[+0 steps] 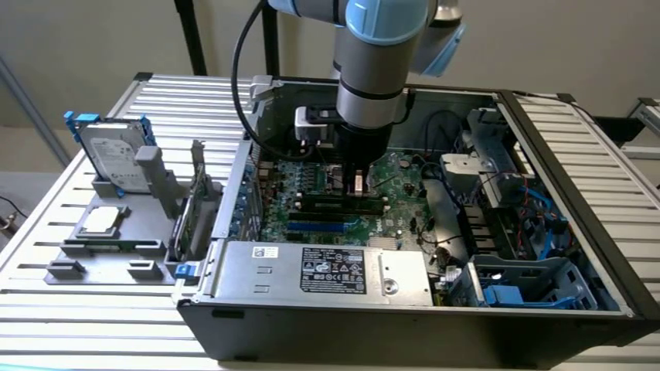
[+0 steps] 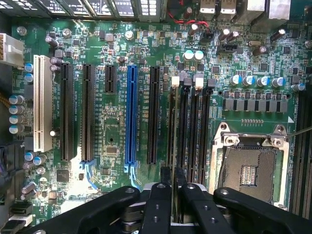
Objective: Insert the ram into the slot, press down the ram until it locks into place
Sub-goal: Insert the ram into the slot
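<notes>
I see the gripper (image 2: 173,175) pinched tight on the ram (image 1: 332,202); it lines up along the black slot (image 2: 175,83) nearest the expansion sockets (image 2: 153,114).

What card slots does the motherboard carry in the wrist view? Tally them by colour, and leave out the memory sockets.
white slot: 1
black slots: 4
blue slot: 1
Total: 6
</notes>
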You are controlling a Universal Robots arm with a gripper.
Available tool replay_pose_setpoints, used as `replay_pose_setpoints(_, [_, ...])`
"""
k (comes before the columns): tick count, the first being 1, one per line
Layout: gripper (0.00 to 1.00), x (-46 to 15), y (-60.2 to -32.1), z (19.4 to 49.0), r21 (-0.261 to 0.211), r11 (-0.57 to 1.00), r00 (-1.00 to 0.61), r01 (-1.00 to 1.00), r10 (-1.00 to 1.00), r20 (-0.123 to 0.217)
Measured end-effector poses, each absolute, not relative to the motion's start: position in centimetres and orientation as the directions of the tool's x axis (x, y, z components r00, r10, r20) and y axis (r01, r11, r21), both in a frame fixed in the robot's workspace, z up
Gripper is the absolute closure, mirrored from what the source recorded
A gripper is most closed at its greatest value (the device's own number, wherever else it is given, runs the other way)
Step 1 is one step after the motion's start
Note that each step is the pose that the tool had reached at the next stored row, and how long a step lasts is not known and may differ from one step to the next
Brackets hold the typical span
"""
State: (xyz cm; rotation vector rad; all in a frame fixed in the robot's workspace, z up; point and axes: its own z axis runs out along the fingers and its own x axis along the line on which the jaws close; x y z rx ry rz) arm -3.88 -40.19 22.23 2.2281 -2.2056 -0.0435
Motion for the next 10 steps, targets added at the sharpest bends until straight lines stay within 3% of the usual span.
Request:
replay_pose_setpoints(1, [0.78, -3.88, -40.19, 22.23, 0.024, -0.010, 0.010, -1.000, -1.000, -0.015])
replay_pose_setpoints(10, [0.78, -3.87, -40.19, 23.20, 0.025, -0.010, 0.010, -1.000, -1.000, -0.015])
